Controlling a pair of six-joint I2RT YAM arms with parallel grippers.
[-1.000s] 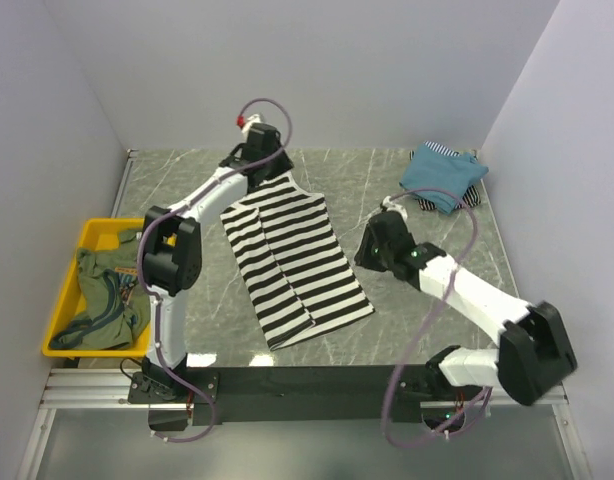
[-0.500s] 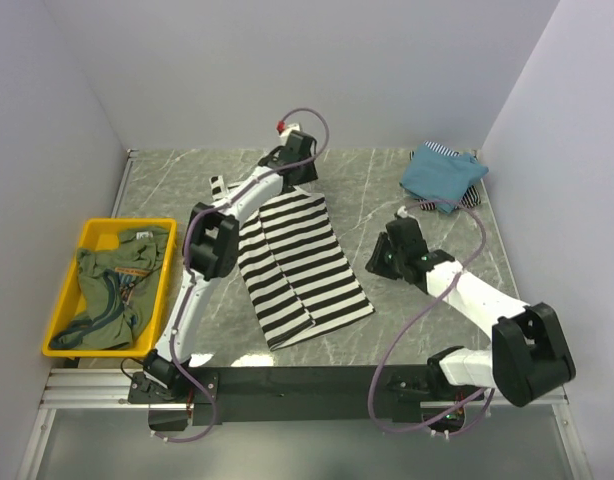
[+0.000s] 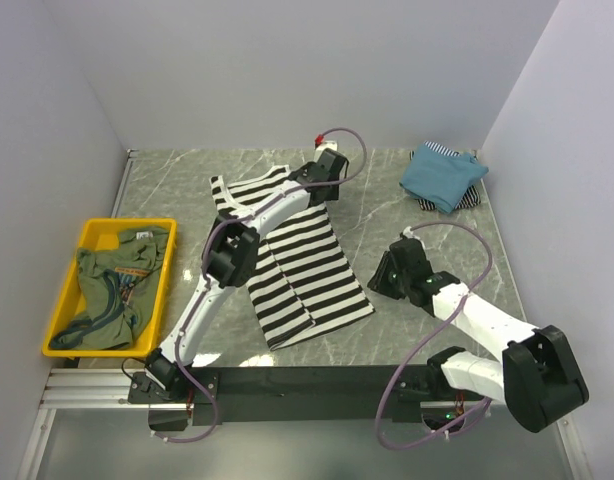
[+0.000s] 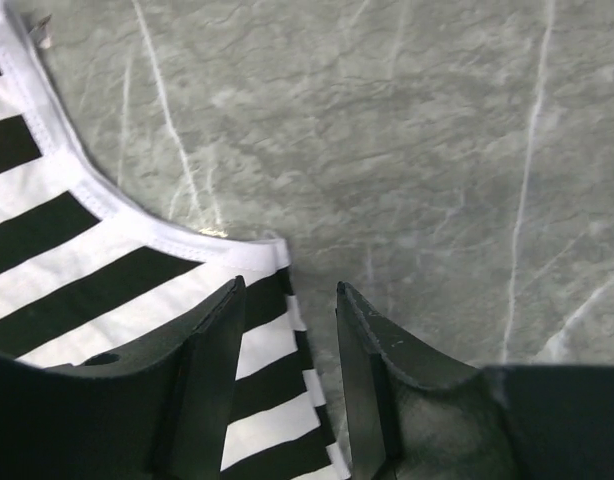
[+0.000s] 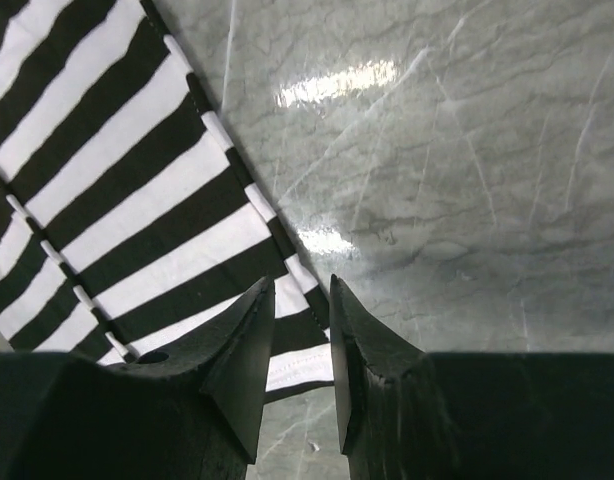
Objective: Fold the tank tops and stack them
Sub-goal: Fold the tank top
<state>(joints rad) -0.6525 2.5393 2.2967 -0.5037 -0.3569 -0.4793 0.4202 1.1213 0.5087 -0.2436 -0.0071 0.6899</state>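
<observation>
Top external view: the black-and-white striped tank top (image 3: 317, 280) lies flat on the grey marbled bench (image 3: 377, 200), a little left of the middle. Its straps point toward the far wall and its hem toward the arms, and a lengthwise fold line runs down it. The left arm stretches across it and hides part of its left half. A folded teal-blue tank top (image 3: 442, 180) sits in the far right corner on a navy-and-white striped tank top (image 3: 434, 150) that peeks out from under it. The olive-green tank top (image 3: 102, 290) lies crumpled in the yellow bin (image 3: 92, 351) at the left.

Left wrist view: the left pincer (image 4: 289, 290) is spread, with nothing between its fingers. It is above the white-bound edge at the top's right underarm corner.

Right wrist view: the right pincer (image 5: 295, 290) is narrowly parted and holds nothing. It is over the side seam by the top's right hem corner.
</observation>
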